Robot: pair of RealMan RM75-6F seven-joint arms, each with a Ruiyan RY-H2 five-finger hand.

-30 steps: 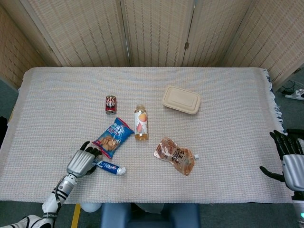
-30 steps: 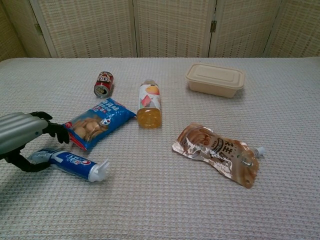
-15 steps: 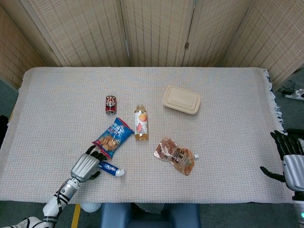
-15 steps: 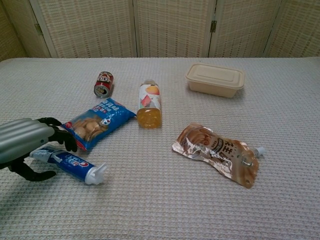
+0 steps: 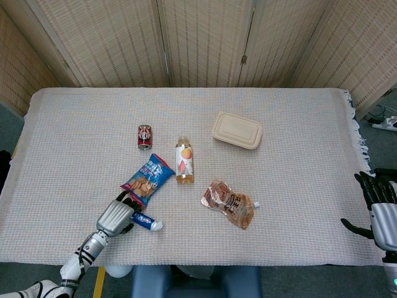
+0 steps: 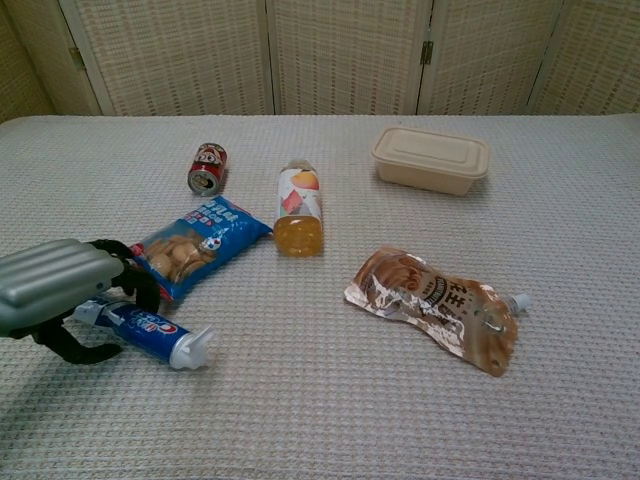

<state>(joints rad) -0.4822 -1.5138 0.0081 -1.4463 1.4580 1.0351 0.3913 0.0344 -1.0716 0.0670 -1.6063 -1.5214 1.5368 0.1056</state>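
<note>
On the table (image 5: 298,205), the toothpaste tube (image 6: 150,332) lies at the front left — the left hand (image 6: 60,290) over its rear end. Just behind the tube sits the snack bag (image 6: 195,248), and behind that the can (image 6: 207,167). The bottle (image 6: 298,210) lies right of the bag, the pouch (image 6: 435,305) further right and nearer the front, the lidded box (image 6: 430,158) behind it. The right hand (image 5: 379,211) hangs off the table's right edge — well apart.

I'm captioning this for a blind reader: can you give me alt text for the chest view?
The left hand curls its fingers over the tail end of a toothpaste tube lying on a woven tablecloth. Close by lie a blue snack bag, a can, a juice bottle, a brown pouch and a lidded beige box.
</note>
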